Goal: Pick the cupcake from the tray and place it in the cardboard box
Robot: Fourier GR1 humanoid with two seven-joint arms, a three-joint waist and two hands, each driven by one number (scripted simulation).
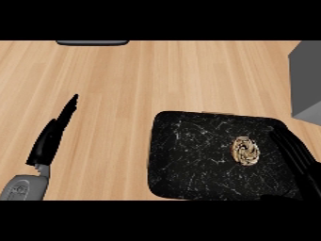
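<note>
We are in the reach step: our right hand point(303, 162), fingers straight and apart, sits just right of the cupcake point(245, 150) on the tray point(190, 155), and must next curl round it before the box point(316, 84); left hand point(52, 136) rests open.

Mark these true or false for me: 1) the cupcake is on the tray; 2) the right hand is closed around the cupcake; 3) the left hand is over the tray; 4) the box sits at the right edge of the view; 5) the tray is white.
1) True: the cupcake lies on the tray, toward its right side.
2) False: the right hand is beside the cupcake, fingers straight, holding nothing.
3) False: the left hand is over bare counter, left of the tray.
4) True: the box sits at the right edge, beyond the tray.
5) False: the tray is black with pale veining.
</note>
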